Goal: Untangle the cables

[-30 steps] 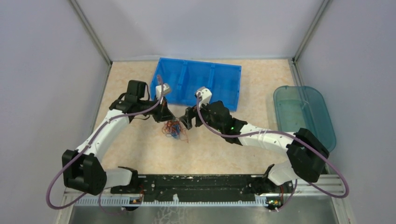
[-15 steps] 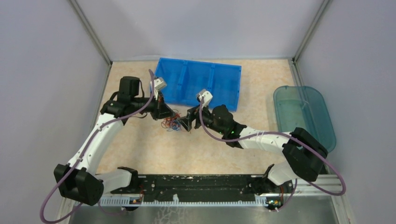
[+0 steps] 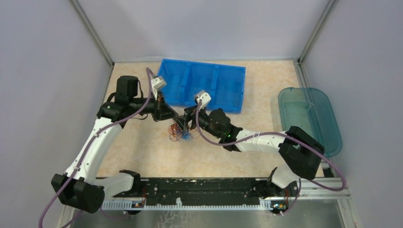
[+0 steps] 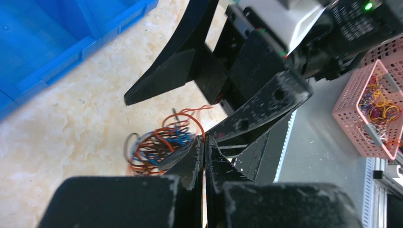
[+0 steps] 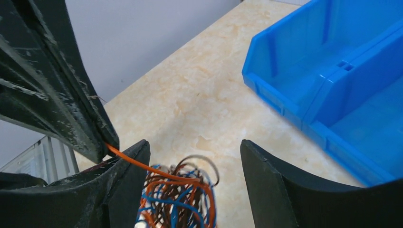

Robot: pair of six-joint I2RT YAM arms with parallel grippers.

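table (image 3: 142, 152): bare strip near of the work, betw. bases & clump; my best room to pull toward.
cables (image 3: 180, 133): one small curly clump, orange/blue/dark, mid-table, left of centre, just near of both sets of tips. Can't tell if it rests on the top or hangs clear.
orange strand (image 5: 142, 164): runs out of the clump up & left to the left arm's pinch; that line is the long axis I'd work along.
left gripper (image 4: 203, 147): jaws pressed flat together, nipping that orange strand at the tips.
right gripper (image 5: 194, 145): jaws well apart, nothing held; fingers sit either side of the clump's top, clump directly below the gap, so I judge this the arm to take the next bite.
spacing: the two grippers almost tip to tip over the clump; v. crowded, clash risk if I close carelessly.
pull dirs: left arm has open table leftward, right arm rightward.
blue bin (image 3: 223, 83): just far of both wrists; blocks far-side travel.
teal tray (image 3: 309, 118): far right, well apart, no issue.
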